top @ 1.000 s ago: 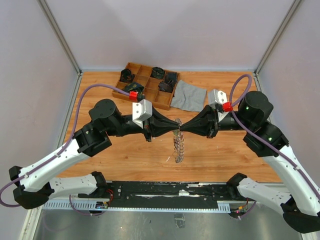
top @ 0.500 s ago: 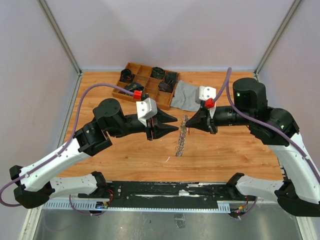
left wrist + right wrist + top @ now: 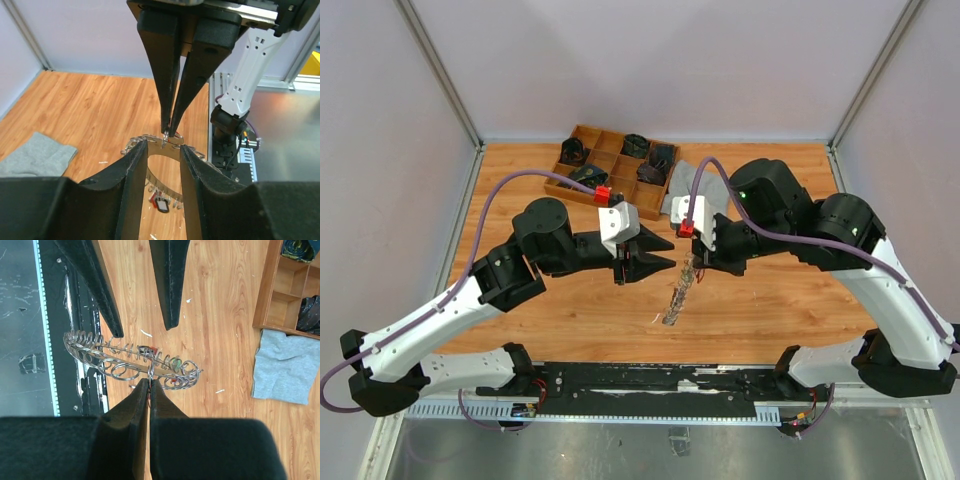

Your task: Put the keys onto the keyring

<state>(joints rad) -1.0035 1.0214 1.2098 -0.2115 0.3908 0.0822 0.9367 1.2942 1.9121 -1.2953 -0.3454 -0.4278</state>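
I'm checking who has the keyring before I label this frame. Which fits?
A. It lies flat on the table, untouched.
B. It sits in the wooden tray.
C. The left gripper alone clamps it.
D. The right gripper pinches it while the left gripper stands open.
D: the right gripper is shut on the wire of the keyring, and the left gripper has its fingers standing apart next to the ring.

- Bright, even overhead light; only faint, soft shadows on the wooden table (image 3: 770, 310).
- Wrist views: near fingers (image 3: 125, 200) dark, slightly out of focus.
- Small glints on the keyring (image 3: 125, 365); top view sharp throughout.
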